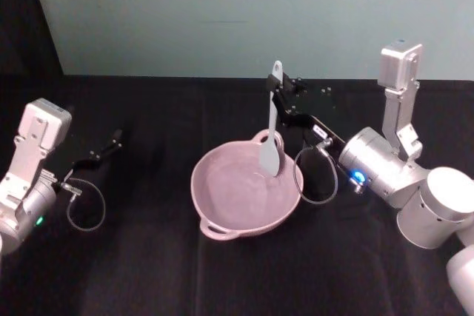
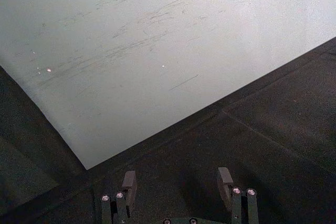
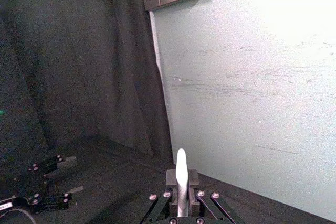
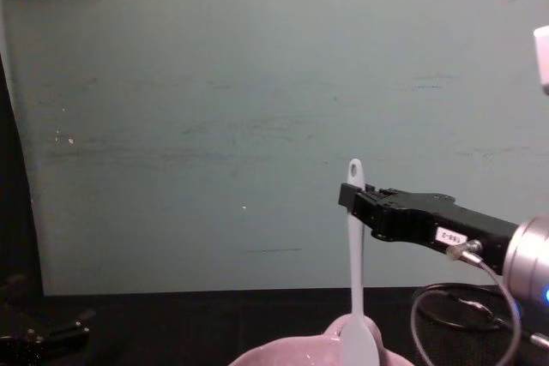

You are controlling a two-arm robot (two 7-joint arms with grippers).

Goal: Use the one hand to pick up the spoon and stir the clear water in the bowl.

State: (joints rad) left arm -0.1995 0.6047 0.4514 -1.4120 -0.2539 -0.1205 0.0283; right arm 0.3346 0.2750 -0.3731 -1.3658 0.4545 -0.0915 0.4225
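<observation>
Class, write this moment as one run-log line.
right tool: shut on spoon handle | spoon: upright, head down in bowl | left tool: open, idle at left

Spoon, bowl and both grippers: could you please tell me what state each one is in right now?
spoon: upright, handle gripped near its top, head down in the bowl.
bowl: upright, spoon head inside.
right gripper: shut on the spoon handle, above the bowl.
left gripper: open, empty, parked at left.
</observation>
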